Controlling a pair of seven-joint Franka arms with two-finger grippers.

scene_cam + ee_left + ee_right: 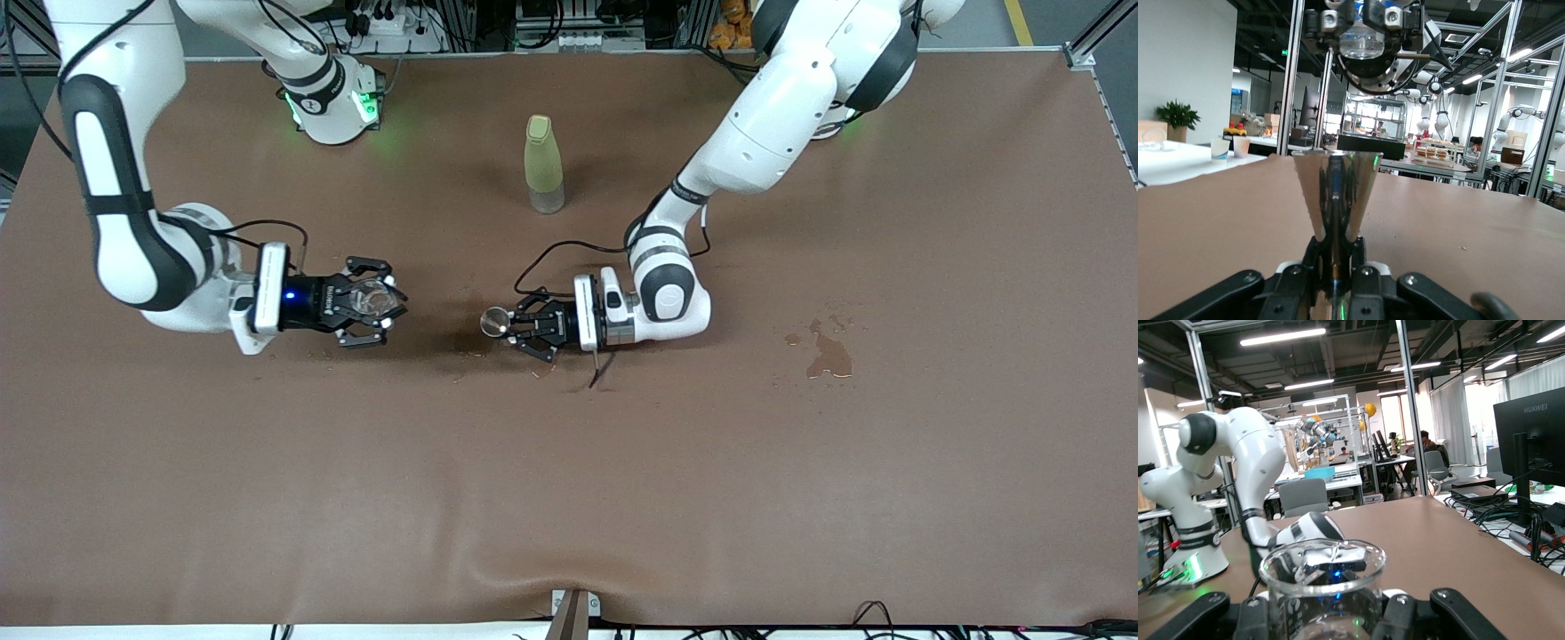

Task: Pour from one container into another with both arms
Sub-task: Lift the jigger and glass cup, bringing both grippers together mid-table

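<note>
My right gripper (380, 302) is shut on a clear glass beaker (366, 299), held upright high over the table toward the right arm's end. In the right wrist view the beaker (1322, 587) fills the space between the fingers (1205, 617). My left gripper (526, 328) is shut on the narrow waist of a shiny metal cone-shaped cup (494, 321), low over the middle of the table. The left wrist view has that cup (1336, 190) upright in the left gripper (1336, 270), with the beaker (1363, 41) in the other gripper facing it. The two vessels are apart.
A pale green bottle (543, 164) stands upright on the brown table cover (569, 498), nearer the robots' bases than both grippers. A dark wet stain (829, 356) marks the cover toward the left arm's end. Small drops of liquid lie under the grippers.
</note>
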